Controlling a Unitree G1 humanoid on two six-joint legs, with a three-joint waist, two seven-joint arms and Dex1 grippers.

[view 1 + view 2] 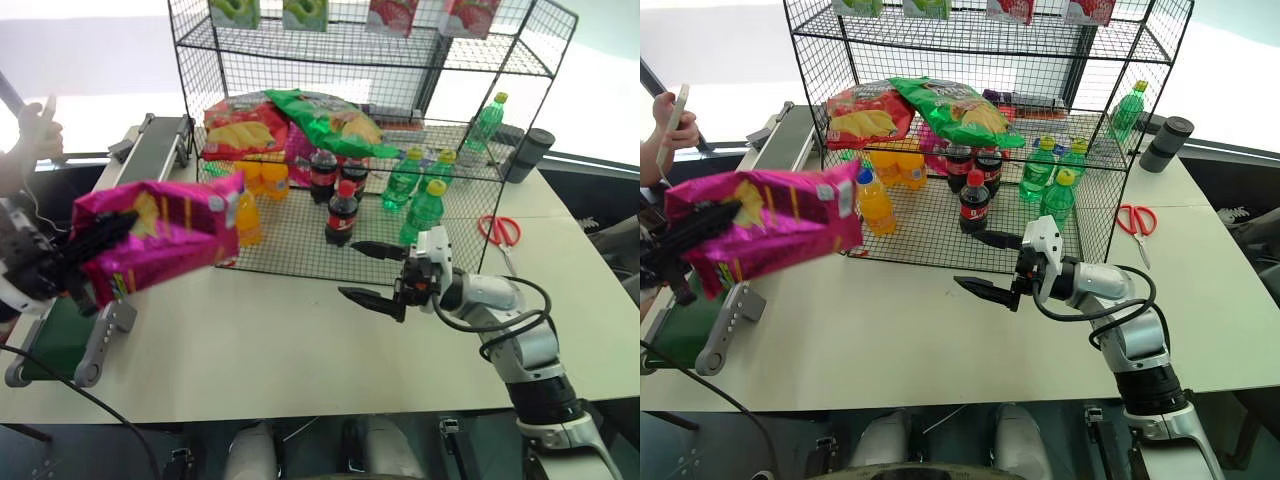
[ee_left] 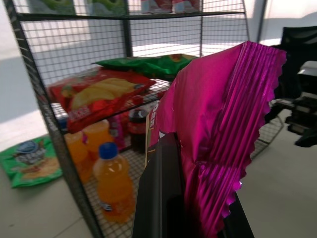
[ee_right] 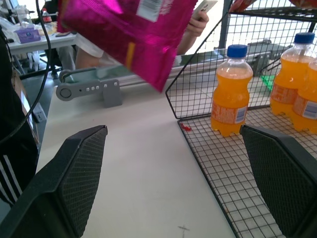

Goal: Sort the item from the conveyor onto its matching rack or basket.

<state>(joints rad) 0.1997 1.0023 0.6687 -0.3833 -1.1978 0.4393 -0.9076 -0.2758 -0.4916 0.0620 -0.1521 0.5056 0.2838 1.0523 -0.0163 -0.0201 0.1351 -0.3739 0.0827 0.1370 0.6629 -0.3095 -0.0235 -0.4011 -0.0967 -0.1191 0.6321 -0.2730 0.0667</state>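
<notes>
Pale table point(image 1: 300, 350) — bright windows behind.

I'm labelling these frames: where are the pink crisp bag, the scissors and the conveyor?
pink crisp bag point(image 1: 160, 235), left eye view, middle of its face
scissors point(image 1: 499, 230), left eye view, red handles
conveyor point(image 1: 55, 340), left eye view, green belt near its end

A mock shop bench in a lab; stocked wire rack point(image 1: 400, 60), small conveyor point(image 1: 160, 140), pale table point(image 1: 300, 350)
</notes>
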